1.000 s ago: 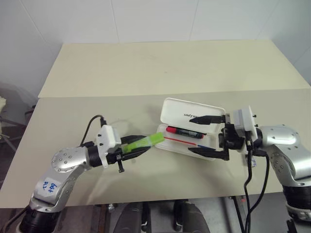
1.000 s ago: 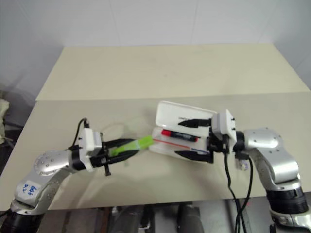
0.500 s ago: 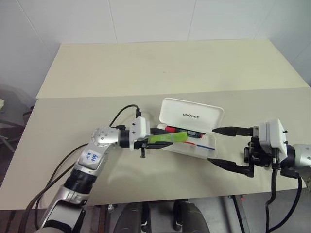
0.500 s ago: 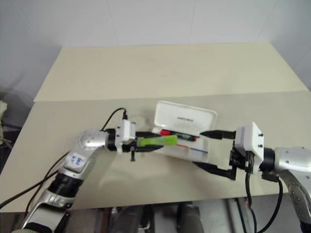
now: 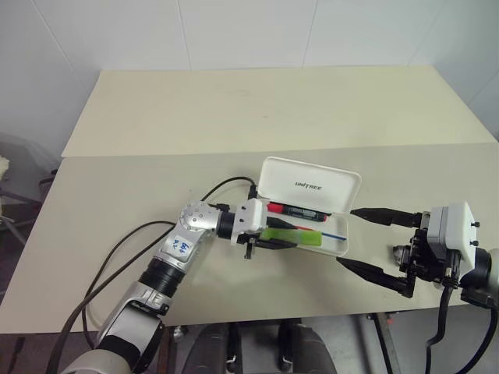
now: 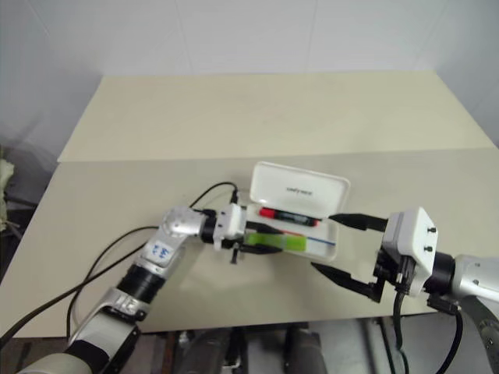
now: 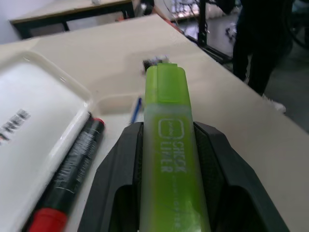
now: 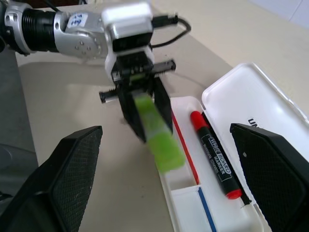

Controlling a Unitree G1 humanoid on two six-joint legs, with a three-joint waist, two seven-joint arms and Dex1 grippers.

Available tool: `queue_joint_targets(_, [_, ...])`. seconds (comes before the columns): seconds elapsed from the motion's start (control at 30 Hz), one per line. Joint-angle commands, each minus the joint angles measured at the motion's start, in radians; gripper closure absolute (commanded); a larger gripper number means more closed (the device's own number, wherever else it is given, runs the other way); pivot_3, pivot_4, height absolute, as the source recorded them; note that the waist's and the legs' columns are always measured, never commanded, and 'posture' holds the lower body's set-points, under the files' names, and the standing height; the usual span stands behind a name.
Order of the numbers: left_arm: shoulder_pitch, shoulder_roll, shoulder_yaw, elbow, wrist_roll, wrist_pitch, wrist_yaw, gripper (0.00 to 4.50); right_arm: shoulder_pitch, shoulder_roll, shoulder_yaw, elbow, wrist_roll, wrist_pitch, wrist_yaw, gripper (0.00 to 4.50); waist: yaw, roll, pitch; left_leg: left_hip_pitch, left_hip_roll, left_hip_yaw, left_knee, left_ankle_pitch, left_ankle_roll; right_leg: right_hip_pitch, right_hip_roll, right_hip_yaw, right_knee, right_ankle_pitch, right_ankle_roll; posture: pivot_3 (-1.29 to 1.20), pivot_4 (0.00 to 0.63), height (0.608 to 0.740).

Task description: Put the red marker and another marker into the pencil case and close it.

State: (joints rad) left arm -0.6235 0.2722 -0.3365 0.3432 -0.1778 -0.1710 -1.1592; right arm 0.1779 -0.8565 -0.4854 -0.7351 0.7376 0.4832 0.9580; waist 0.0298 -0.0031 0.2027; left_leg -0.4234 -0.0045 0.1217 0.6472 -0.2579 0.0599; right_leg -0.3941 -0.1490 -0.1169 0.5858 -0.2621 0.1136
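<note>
Head views: left hand clamps the green highlighter over the open pencil case on the bench, red marker inside, right hand spread empty nearby; left wrist view adds the highlighter's printed lettering; right wrist view reads the marker's label.

The lettering on the white hinged plastic pencil case lid is chopped off by the left wrist frame's edge. The chunky lime-green highlighter looks smeared in the right wrist view, and the black fingers of the left gripper cover its rear end.
</note>
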Motion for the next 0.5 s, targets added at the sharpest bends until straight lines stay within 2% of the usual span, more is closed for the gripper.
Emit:
queue_joint_targets(0.03, [-0.040, -0.024, 0.010, 0.061, 0.025, -0.064, 0.012, 3.37, 0.015, 0.009, -0.046, -0.050, 0.029, -0.001, -0.036, 0.00, 0.000, 0.000, 0.000, 0.000, 0.000, 0.000, 0.000, 0.000, 0.000, 0.000, 0.000, 0.000, 0.000, 0.000, 0.000, 0.00, 0.150, 0.740])
queue_joint_targets(0.3, [-0.094, -0.051, 0.040, 0.125, 0.024, -0.092, 0.017, 3.37, 0.022, 0.010, -0.030, -0.068, 0.036, -0.005, -0.084, 0.00, 0.000, 0.000, 0.000, 0.000, 0.000, 0.000, 0.001, -0.001, 0.001, 0.000, 0.000, 0.000, 0.000, 0.000, 0.000, 0.00, 0.150, 0.740])
queue_joint_targets(0.5, [-0.099, -0.038, 0.058, 0.077, 0.004, -0.041, -0.013, 3.37, 0.015, 0.019, -0.007, -0.066, 0.033, -0.017, -0.103, 0.00, -0.001, -0.001, 0.000, 0.000, 0.000, 0.000, 0.001, -0.001, 0.001, 0.000, 0.000, 0.000, 0.000, 0.000, 0.000, 0.00, 0.150, 0.740])
